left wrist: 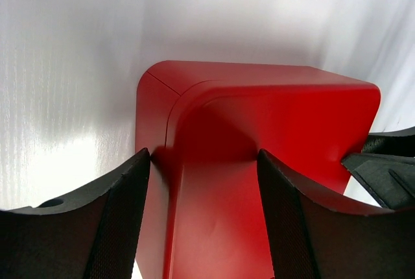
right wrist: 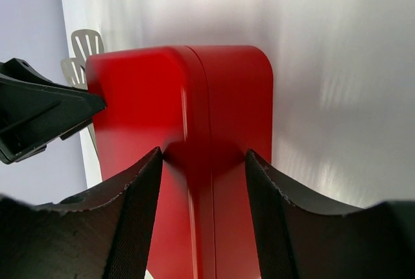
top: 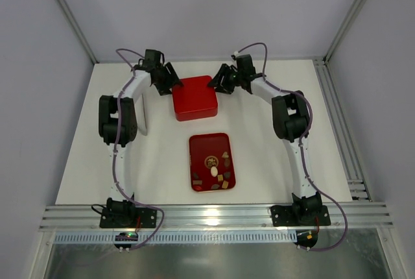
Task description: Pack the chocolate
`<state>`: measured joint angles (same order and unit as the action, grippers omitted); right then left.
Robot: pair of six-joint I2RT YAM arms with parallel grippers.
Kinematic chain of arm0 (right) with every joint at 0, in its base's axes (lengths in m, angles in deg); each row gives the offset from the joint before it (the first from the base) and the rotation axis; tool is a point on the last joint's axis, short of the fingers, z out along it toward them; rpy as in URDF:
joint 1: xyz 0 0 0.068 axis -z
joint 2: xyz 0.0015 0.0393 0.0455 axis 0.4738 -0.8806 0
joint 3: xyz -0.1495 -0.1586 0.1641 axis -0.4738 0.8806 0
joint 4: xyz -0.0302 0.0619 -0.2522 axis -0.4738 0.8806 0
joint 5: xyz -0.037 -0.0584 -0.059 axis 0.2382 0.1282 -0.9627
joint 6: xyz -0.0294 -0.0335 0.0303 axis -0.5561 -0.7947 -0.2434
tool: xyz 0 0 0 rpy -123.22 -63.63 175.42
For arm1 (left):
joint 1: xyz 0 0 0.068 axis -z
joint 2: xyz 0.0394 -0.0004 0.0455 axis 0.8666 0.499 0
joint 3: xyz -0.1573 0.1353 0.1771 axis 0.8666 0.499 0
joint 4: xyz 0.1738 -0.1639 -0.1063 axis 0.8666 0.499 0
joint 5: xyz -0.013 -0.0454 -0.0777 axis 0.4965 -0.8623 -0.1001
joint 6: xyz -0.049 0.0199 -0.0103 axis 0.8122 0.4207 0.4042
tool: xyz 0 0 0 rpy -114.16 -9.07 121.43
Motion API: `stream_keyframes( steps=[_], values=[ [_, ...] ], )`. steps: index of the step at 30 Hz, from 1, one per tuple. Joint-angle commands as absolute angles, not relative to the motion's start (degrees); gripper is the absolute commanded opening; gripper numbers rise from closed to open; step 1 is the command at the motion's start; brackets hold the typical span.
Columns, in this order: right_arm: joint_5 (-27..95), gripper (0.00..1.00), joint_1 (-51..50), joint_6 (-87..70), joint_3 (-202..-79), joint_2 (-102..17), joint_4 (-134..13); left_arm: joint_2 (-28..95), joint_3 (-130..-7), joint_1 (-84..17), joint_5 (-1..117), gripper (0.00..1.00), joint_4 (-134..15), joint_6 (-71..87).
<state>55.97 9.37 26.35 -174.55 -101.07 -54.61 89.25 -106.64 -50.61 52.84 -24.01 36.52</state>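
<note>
At the left, the left gripper point(top: 170, 79) stood at the far left corner of the closed red box point(top: 194, 100). Its jaws were apart and set astride that corner, with the dark pads lying along the box walls in the wrist view. Whether they pressed hard enough to hold, I could not tell. The box sat toward the far side of the table point(top: 162, 169) with its lid down, so nothing inside it showed.

Nearer the arms and apart from the box lay the flat red tray point(top: 207, 141). The chocolate point(top: 220, 176) was all on it, gathered in its near half, with no piece in either claw. I judged the pieces light and stiff but brittle at the edges. Their smooth skins looked apt to skid on the glossy tray, and a hard squeeze would likely mark or crack them. A gentle pinch from straight above, across two opposite sides and low on the piece, seemed the best hold. The rounded ones would want gripping across the widest middle, lest they squirt out. Where pieces lay close together, a finger would find little room.

They looked small and mixed: mostly dark brown, a few tan, and one cream-white oval point(top: 214, 170) near the tray's middle, with a round gold emblem printed on the tray just beyond it. Finer shapes were too small to make out.

At the right, the right gripper point(top: 219, 82) straddled the box's far right corner in the same way, jaws parted around it, and I could not tell whether the hold was firm
</note>
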Motion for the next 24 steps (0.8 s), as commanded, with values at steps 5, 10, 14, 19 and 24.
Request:
stream_keyframes(
  steps=[5,10,14,19,24],
  values=[
    [52.1,0.54,8.8,21.1,-171.6,-96.6,-47.2,95.1,-97.8,-50.0,57.1,0.36,-14.0,33.8],
    [52.1,0.54,8.7,20.1,-169.8,-95.0,-46.5,93.4,-94.4,-50.0,57.2,0.25,-16.6,34.0],
    [54.3,0.60,8.7,20.1,-167.2,-92.8,-49.6,91.5,-93.9,-50.1,57.3,0.54,-17.4,32.4],
    [58.4,0.69,10.2,21.8,-166.9,-91.3,-55.4,87.9,-96.5,-50.9,57.8,0.71,-16.9,29.5],
    [60.2,0.77,12.1,22.9,-169.0,-88.8,-58.2,84.2,-101.6,-51.5,59.0,0.81,-16.1,25.9]
  ],
)
